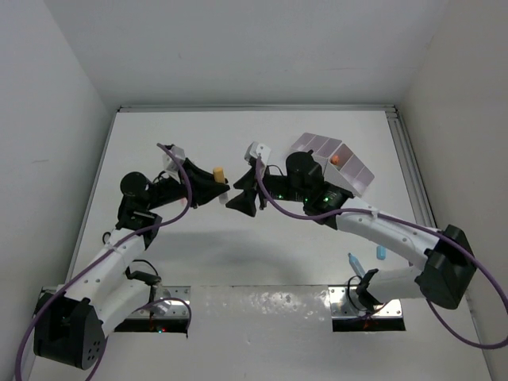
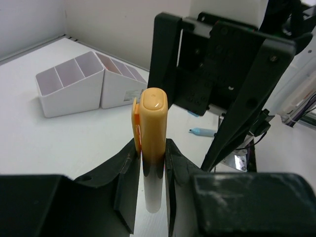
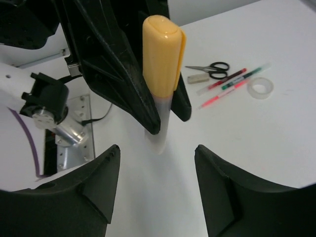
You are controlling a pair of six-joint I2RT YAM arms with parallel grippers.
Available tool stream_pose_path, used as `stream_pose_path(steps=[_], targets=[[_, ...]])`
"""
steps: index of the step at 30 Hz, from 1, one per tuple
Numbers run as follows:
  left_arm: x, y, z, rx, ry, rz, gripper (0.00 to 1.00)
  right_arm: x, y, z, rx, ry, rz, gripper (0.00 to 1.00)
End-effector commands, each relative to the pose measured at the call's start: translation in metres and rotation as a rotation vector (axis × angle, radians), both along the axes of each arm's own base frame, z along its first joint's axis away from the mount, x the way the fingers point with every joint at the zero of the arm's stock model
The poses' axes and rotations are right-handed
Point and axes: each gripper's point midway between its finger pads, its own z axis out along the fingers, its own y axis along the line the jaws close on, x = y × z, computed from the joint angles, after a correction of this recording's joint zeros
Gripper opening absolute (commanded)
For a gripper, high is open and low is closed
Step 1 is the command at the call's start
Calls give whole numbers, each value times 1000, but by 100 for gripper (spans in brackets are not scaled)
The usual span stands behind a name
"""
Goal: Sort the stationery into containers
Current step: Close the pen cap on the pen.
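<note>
Orange-capped pen [image 2: 154, 123] is held above the middle of the tabletop [image 1: 238, 262], clamped in the left tool [image 2: 150, 168] just below its cap. Its pale barrel sticks out past the fingers. Its long axis runs crosswise to that tool, with the cap toward the far side. The right tool [image 3: 155, 158] faces it from the right, fingers apart and holding nothing, lined up either side of the bare barrel end but not touching. A hand-over looks likely, and it turns on that free barrel. The white organiser [image 2: 69, 96] sits far right, nearer the right arm. Scissors [image 3: 212, 67], an eraser [image 3: 198, 78], thin pens [image 3: 227, 81] and a tape ring [image 3: 260, 87] lie on the left. No writing is legible; the organiser's small label is too small to read.
</note>
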Motion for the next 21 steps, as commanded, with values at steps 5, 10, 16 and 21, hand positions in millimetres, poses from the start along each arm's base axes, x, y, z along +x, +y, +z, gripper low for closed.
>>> stream_pose_path(steps=[5, 10, 16, 21], targets=[[-13, -4, 35, -45, -94, -44, 0, -9, 29, 27, 153, 19, 112, 59], [-14, -4, 39, -66, -74, -47, 0, 0, 36, 29, 200, 36, 86, 54], [-13, -3, 46, -90, -73, -38, 0, 2, 41, 28, 209, 58, 89, 36], [-12, -3, 53, -101, -84, -34, 0, -2, 39, 18, 187, 81, 95, 36]])
